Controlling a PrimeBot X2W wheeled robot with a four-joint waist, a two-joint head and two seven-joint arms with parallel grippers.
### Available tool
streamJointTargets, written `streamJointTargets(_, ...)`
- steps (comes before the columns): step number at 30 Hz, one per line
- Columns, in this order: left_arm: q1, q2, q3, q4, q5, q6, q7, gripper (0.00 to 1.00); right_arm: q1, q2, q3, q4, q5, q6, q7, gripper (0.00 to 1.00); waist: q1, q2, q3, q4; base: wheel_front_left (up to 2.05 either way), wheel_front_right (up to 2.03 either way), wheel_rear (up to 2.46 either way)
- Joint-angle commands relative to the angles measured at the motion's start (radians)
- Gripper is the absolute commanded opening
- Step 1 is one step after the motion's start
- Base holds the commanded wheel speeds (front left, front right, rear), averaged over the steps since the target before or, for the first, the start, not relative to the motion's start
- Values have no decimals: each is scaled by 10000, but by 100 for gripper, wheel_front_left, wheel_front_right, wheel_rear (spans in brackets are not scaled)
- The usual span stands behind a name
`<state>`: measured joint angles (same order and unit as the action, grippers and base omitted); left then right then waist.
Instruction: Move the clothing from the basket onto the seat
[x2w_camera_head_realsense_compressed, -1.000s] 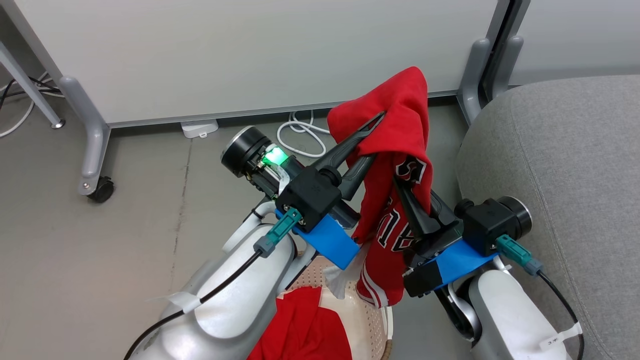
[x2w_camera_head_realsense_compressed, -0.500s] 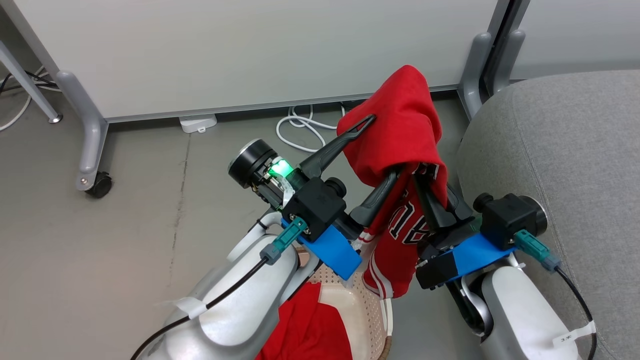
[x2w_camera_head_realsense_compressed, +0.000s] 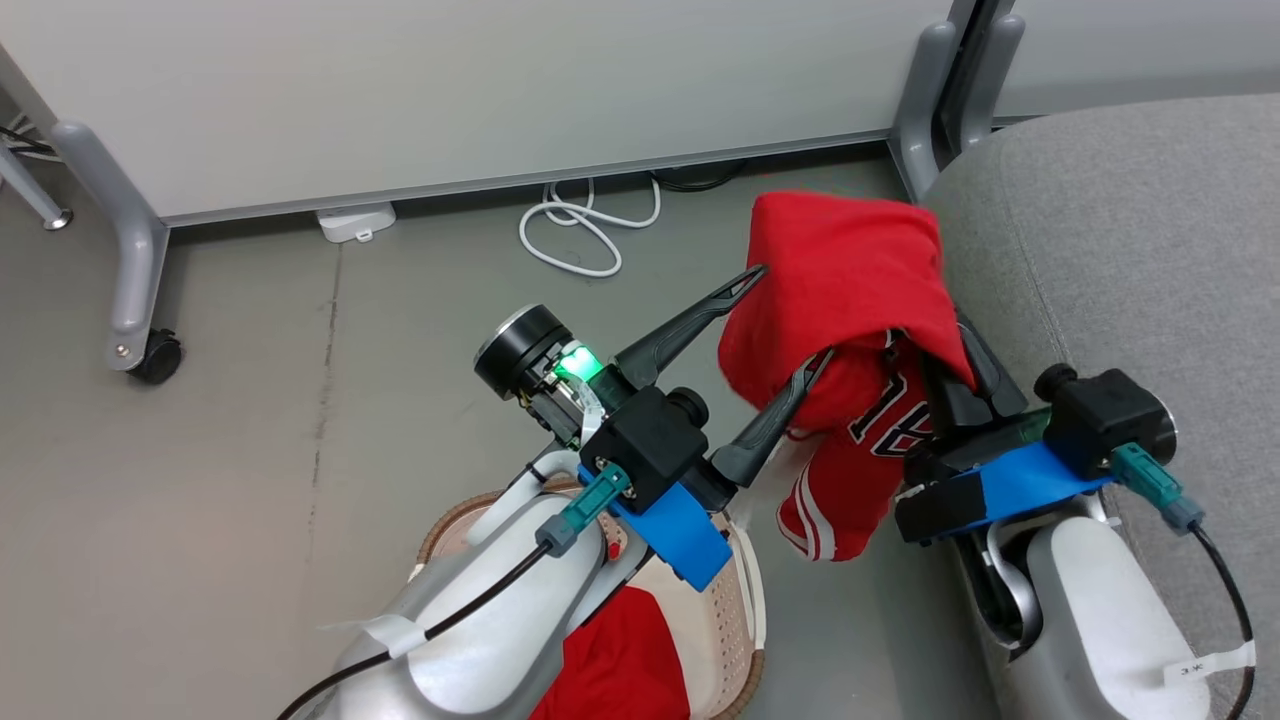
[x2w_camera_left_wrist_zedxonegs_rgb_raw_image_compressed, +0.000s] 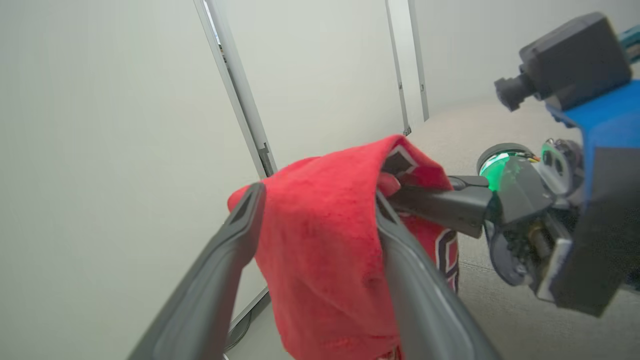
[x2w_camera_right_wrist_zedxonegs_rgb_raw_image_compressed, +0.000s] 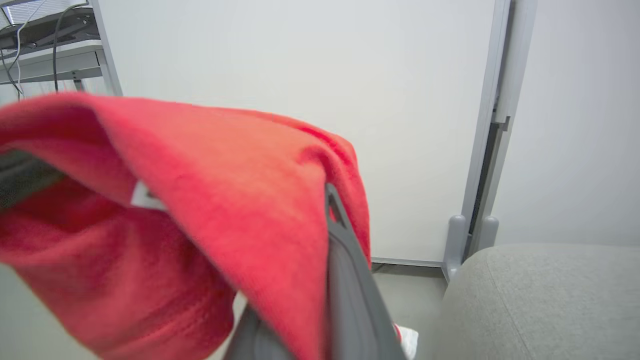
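Left claw: fingers spread wide, clamping nothing. In the left wrist view a fold of the red jersey hangs in the gap between the two fingers; the cloth lies against the inner face of the right-hand finger and sits close to the tip of the other. Right claw: fingers drawn together and pinching the jersey. The fabric drapes over its tips and hides them in the head view, and in the right wrist view the right-hand finger shows bare up to its tip, with red cloth beside and behind it. The jersey is off the floor and bunched into a rounded lump at the top. Its black-and-white numbers and striped hem hang below, beside the right claw. It is held between the basket and the seat, just beside the seat's rounded corner. I cannot tell whether the cloth touches the cushion; none of it lies on top. The second red garment lies inside the basket, partly hidden by the left forearm. The basket stands on the floor at the bottom of the head view, near the seat. Background: a white cable is coiled on the floor at the foot of a pale partition panel.
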<state>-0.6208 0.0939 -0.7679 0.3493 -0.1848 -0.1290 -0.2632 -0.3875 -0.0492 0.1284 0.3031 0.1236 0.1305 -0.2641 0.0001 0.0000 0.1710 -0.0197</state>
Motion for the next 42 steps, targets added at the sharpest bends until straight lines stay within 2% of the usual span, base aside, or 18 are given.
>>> streamJointTargets(1,109,81,-1,-19,17,-18,-23,100,65,-22,-143,-79,-47,5,-6,0,-1,0,88,-114,0,0,0)
streamJointTargets(11,40,246,-75,-58,58,-19,-23,100,128,-17,-1095,-302,-136,5,-6,0,-1,0,453,-890,0,0,0)
streamJointTargets(27,-192,543,-263,41,31,-18,-23,100,408,-21,-1874,-767,104,5,-6,0,-1,0,955,-2511,0,0,0)
streamJointTargets(42,-21,514,-436,13,-81,-20,-23,100,714,-17,-2503,-1139,-89,5,-7,0,-1,0,982,-2804,0,0,0)
